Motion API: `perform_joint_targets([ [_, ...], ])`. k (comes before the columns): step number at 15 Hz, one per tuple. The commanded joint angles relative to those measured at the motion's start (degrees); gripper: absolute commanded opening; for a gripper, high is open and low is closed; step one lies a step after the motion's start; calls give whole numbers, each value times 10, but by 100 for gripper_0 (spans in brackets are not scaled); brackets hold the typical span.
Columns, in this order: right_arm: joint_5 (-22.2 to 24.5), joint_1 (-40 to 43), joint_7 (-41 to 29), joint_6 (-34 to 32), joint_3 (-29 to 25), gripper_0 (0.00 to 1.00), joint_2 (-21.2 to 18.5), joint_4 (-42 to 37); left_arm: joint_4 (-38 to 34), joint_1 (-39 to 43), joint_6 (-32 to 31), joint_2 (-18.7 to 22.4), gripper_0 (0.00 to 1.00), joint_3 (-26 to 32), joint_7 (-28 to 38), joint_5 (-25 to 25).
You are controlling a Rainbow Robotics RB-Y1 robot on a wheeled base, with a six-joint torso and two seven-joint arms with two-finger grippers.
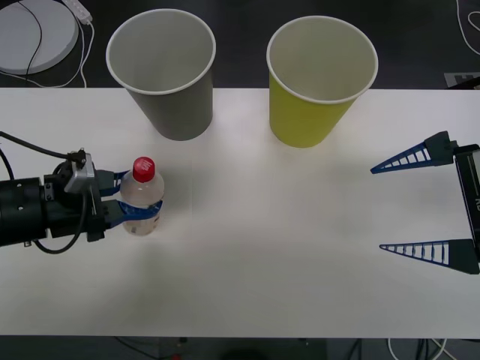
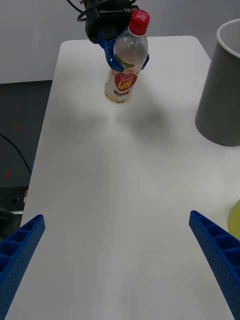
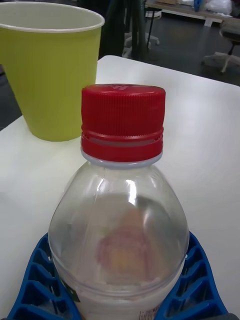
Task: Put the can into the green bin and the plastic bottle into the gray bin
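The left gripper (image 1: 127,204) has its blue ribbed fingers (image 3: 192,287) closed around the body of the plastic bottle (image 1: 141,196), just under the shoulder, at the left side of the white table (image 1: 270,255). In the right wrist view the bottle (image 2: 127,60) looks tilted, and whether its base is touching the table or just clear of it cannot be told. The gray bin (image 1: 163,71) stands upright at the far edge of the table, just beyond the bottle and slightly to its right, and its white inside looks empty. The green bin (image 1: 319,79) stands beside it, farther right, with a gap between the two; what can be seen of its inside is bare as well. No can appears on the table or in either cup, so by these pictures neither half of the task looks finished: the bottle is grasped but not yet carried to the gray bin. The right gripper (image 1: 420,202) waits at the right edge of the table with its fingers spread wide and nothing between them. The stretch of table between bottle and gray bin is bare, so only the cup's tall rim has to be cleared. A white round object (image 1: 34,34) with cables lies off the far-left corner, out of the way.
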Motion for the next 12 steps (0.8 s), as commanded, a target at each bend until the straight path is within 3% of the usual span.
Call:
perform_joint_targets([
  [1,0,0,0,0,0,100,0,0,0,3,13,24,0,7,14,17],
  [12,0,0,0,0,0,100,0,0,-2,33,162,121,0,12,39,86],
])
